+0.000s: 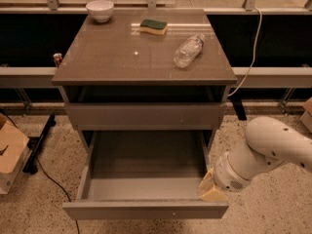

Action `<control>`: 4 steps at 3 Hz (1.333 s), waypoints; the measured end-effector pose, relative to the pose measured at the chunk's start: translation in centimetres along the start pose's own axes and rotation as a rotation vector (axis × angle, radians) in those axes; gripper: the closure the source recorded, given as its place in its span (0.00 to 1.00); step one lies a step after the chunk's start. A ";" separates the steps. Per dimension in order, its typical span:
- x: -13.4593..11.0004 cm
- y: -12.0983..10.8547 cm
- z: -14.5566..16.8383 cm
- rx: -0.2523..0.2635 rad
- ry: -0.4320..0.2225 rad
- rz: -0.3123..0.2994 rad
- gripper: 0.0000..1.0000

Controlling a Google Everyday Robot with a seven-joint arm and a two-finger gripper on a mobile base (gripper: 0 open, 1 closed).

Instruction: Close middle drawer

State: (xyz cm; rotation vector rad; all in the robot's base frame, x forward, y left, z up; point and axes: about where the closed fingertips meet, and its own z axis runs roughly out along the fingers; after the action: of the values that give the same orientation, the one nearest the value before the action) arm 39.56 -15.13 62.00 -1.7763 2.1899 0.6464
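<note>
The middle drawer (146,209) is pulled far out of the grey-brown cabinet. Its plain grey inside (146,160) is empty, and its flat front faces me at the bottom of the view. Above it, the taller drawer front (146,115) sits pushed in under the tabletop (122,57). My gripper (212,189), pale yellow at the end of the white arm (273,147), is low at the drawer's right side wall, near its front right corner. The lowest drawer is hidden.
On the tabletop are a white bowl (99,9), a green-and-yellow sponge (153,27) and a lying plastic bottle (187,50). A cardboard box (9,152) and a black cable (53,184) are on the floor at left. A white cable (253,52) hangs at right.
</note>
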 end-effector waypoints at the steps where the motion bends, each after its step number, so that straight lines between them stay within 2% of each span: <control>1: 1.2 0.2 2.9 -0.021 -0.067 0.024 1.00; 2: 3.0 0.5 7.2 -0.040 -0.128 0.036 1.00; 4: 6.0 -0.8 13.2 -0.035 -0.177 0.075 1.00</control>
State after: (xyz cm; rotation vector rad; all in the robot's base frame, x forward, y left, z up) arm 37.83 -14.04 47.63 -1.5924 2.1463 0.8305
